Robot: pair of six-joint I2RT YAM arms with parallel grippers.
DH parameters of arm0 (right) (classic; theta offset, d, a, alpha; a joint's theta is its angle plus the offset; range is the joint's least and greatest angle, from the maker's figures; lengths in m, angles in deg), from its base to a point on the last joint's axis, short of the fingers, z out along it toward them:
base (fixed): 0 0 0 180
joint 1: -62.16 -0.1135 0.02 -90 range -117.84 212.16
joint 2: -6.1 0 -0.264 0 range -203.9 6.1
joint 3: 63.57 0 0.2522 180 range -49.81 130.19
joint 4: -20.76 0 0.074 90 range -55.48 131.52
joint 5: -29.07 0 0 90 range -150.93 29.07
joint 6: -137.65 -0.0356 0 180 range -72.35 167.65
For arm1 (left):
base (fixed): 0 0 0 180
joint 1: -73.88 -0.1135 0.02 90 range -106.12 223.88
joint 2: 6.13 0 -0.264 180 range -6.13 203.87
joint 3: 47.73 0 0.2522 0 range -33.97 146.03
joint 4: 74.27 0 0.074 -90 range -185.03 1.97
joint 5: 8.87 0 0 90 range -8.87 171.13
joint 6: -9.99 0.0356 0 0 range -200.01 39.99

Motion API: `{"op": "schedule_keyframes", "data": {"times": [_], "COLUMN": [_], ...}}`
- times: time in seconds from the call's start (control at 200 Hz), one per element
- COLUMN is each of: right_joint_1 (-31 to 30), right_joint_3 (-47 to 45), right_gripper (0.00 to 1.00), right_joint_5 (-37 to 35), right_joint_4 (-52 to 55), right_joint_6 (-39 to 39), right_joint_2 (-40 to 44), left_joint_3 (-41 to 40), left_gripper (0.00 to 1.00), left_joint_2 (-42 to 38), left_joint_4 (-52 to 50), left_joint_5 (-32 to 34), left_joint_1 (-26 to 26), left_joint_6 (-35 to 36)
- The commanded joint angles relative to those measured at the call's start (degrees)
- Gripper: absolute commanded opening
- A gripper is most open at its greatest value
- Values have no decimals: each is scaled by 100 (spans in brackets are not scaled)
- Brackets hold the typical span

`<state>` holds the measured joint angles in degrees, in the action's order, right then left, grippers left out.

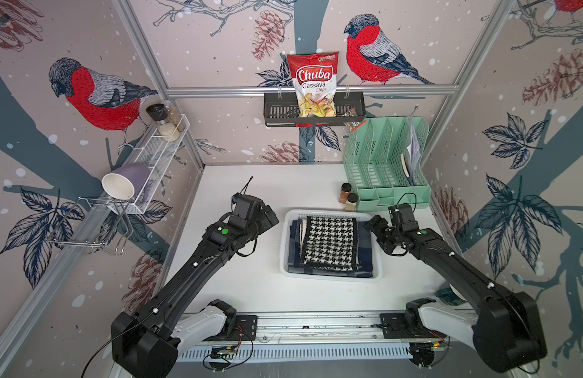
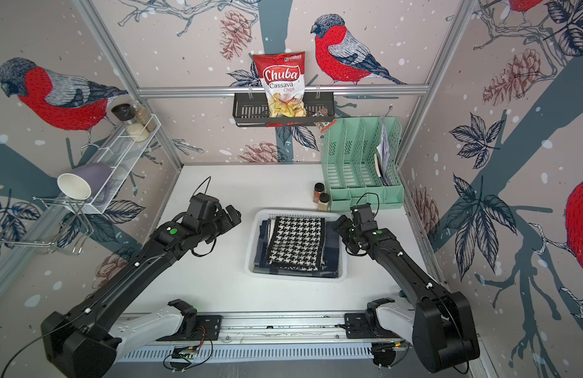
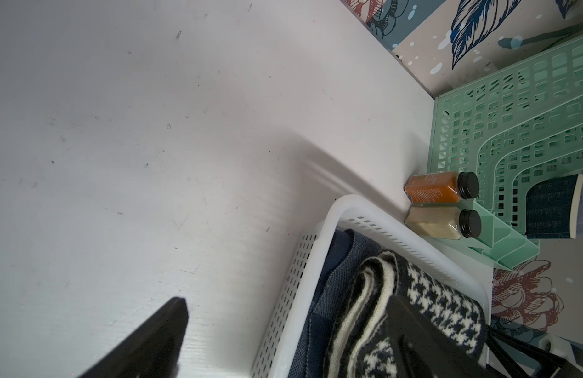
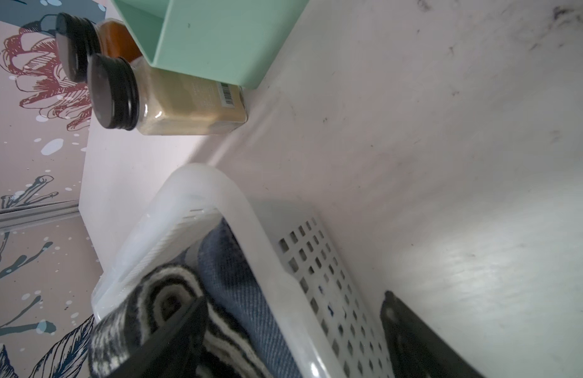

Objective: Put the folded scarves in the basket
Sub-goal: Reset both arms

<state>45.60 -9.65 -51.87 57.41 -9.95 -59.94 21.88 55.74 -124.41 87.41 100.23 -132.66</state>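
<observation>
Finds the folded houndstooth scarf, woolly black-and-cream, lying flat inside the white perforated plastic basket, atop navy denim-like cloth. Looks like placing done, at the letting-go stage. Shows the left gripper spread wide well above the basket's left rim and the right gripper spread at its right rim, pinching nothing. Calls next for lifting the right one clear too without snagging weave or rim. Notes spice jars just beyond the far rim.

A lab booth (aluminium frame, bird wallpaper) dressed as home
</observation>
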Motion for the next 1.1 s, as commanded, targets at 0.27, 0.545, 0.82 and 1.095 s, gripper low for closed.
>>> {"op": "schedule_keyframes", "data": {"times": [0.27, 0.545, 0.82, 1.095], "right_joint_1": [1153, 1183, 1306, 1374], "right_joint_3": [1486, 1699, -401, -1176], "right_gripper": [100, 100, 100, 100], "right_joint_5": [-1530, -3126, -3935, -4406], "right_joint_4": [324, -882, -4481, -5775], "right_joint_6": [1601, 2138, 3537, 4156], "right_joint_2": [185, 131, 573, -65], "left_joint_3": [935, 1105, -569, -1889], "left_gripper": [96, 97, 96, 95], "left_joint_2": [332, 279, -501, 321], "left_joint_4": [-1020, -718, 1766, 3669], "left_joint_5": [1615, 3198, 3183, 4619], "left_joint_1": [-149, -278, -1321, -1555], "left_joint_6": [826, 1481, 1753, 2445]}}
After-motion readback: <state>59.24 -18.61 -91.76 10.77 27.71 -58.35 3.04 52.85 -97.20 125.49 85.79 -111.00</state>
